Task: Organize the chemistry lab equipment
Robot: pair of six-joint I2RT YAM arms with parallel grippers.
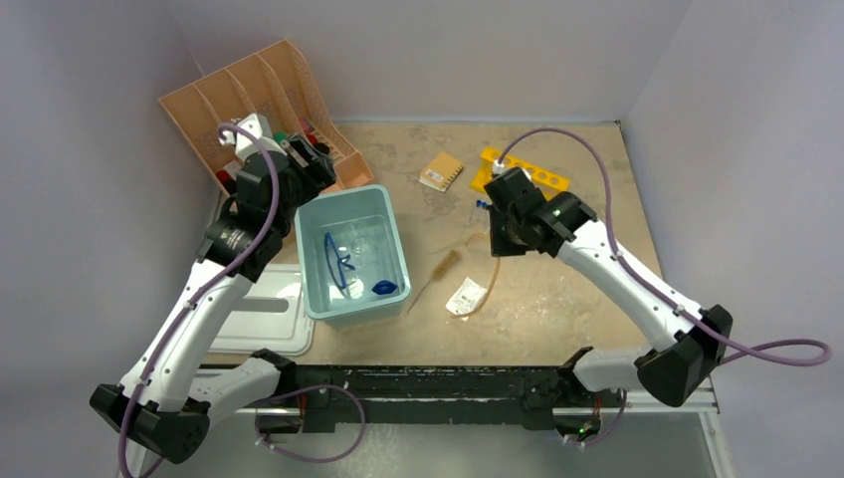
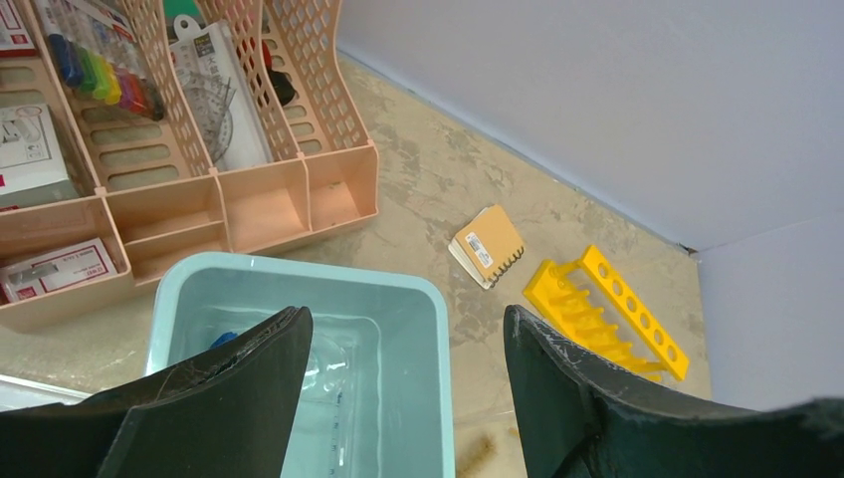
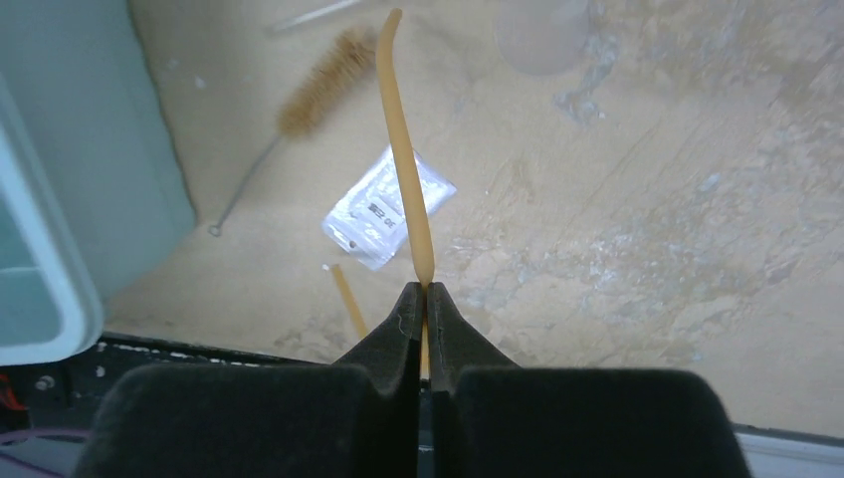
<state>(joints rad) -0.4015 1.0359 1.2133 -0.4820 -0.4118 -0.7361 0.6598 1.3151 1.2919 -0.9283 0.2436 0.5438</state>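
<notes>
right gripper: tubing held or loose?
Held. The right gripper is shut on the tubing, which pokes out from between its closed jaws.

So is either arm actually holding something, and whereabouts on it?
The right fingers pinch the amber rubber tubing partway along its length; the left fingers are open and hold nothing.

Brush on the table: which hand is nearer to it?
Right. The right hand, shut on amber tubing, is just right of the brush; the left hand hovers open over the teal tub, farther off.
</notes>
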